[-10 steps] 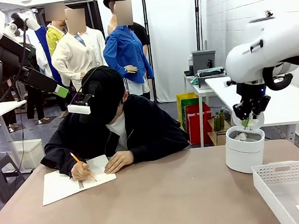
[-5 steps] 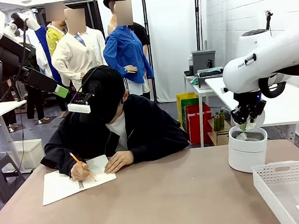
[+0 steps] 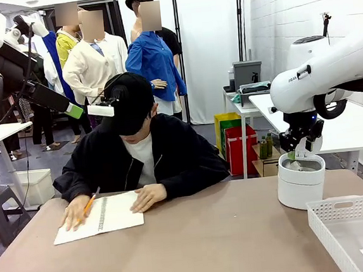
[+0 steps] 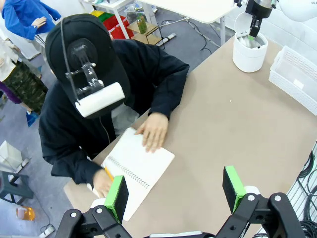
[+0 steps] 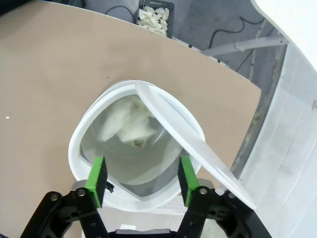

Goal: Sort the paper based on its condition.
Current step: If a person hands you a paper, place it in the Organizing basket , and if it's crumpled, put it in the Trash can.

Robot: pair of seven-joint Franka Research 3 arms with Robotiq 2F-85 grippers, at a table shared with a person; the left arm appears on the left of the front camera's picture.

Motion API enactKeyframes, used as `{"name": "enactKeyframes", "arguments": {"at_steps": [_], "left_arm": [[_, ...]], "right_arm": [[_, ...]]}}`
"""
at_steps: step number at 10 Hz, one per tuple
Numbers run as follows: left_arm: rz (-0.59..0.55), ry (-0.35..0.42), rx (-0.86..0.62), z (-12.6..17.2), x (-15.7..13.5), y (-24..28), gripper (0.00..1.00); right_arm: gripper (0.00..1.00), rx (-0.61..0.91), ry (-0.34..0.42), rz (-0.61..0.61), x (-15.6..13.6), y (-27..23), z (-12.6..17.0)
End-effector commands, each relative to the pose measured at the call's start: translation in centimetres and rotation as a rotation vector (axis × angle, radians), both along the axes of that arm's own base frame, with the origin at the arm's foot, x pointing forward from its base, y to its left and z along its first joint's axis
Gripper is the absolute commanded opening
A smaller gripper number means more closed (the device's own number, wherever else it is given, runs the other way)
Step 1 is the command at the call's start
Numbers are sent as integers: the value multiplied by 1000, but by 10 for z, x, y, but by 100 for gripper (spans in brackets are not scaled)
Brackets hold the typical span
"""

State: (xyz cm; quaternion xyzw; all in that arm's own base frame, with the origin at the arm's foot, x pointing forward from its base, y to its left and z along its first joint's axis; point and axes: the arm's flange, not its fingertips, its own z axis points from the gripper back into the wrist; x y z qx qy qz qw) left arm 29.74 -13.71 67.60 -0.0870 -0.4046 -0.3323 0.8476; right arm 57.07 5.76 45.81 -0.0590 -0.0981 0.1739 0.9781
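A crumpled white paper point(image 5: 130, 126) lies inside the round white bin point(image 5: 79, 148), whose lid point(image 5: 188, 153) is tipped open. My right gripper point(image 5: 141, 181) hangs open just above the bin's mouth, with nothing between its green pads. From the front, that right gripper point(image 3: 299, 153) sits right over the bin point(image 3: 299, 189) at the table's far right. High over the table, my left gripper point(image 4: 176, 191) is open and empty. Below it a person's hand rests on a spiral notebook point(image 4: 136, 168) of flat paper.
A white slotted basket point(image 3: 355, 229) stands at the near right corner, with a small white slip on its floor. The person sits at the far left side with a pencil and the notebook point(image 3: 99, 216). My left arm point(image 3: 10, 68) is raised at the upper left.
My right gripper's jaws have opened over the bin. The person has lifted their head and stopped writing, and the notebook has shifted slightly.
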Motion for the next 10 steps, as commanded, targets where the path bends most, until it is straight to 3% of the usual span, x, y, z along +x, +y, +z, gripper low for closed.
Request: {"name": "enactKeyframes", "arguments": {"at_steps": [1, 4, 7, 8, 9, 10], "left_arm": [[-1, -2, -6, 0, 0, 1, 100], [-1, -2, -6, 0, 0, 1, 100], [-1, -2, -6, 0, 0, 1, 100], [-1, -2, -6, 0, 0, 1, 100], [-1, -2, -6, 0, 0, 1, 100], [-1, -2, -6, 0, 0, 1, 100]], "right_arm": [[100, 10, 7, 13, -1, 1, -2], [100, 55, 27, 40, -12, 14, 1], [100, 217, 114, 66, -47, 42, 5], [100, 191, 94, 95, -56, 52, 4], [100, 158, 76, 43, -30, 43, 5], [100, 158, 76, 43, -30, 43, 5]]}}
